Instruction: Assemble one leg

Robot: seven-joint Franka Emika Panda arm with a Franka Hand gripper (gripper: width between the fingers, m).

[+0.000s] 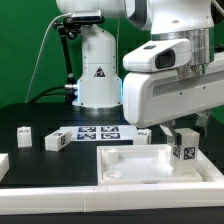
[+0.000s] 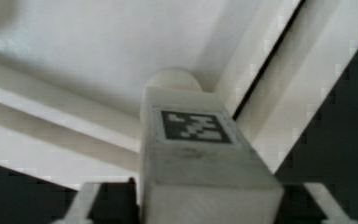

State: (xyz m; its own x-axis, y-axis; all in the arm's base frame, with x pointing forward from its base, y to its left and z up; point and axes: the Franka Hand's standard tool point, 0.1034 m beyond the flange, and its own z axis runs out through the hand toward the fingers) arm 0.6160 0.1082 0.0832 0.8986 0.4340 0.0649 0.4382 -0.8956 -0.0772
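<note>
My gripper (image 1: 182, 134) hangs at the exterior view's right, closing on a leg (image 1: 183, 149), a small white block with a black-and-white tag. The leg stands upright in the right corner of the large white tray-like part (image 1: 130, 165). In the wrist view the leg (image 2: 197, 130) fills the middle, tag facing the camera, with my gripper (image 2: 201, 208) around its near end and the tray's raised rim (image 2: 274, 70) beneath. Two more legs (image 1: 22, 133) (image 1: 53, 140) lie on the black table at the exterior view's left.
The marker board (image 1: 95, 132) lies flat behind the tray, in front of the robot's white base (image 1: 97, 75). Another white part (image 1: 3, 165) shows at the exterior view's left edge. A green backdrop stands behind.
</note>
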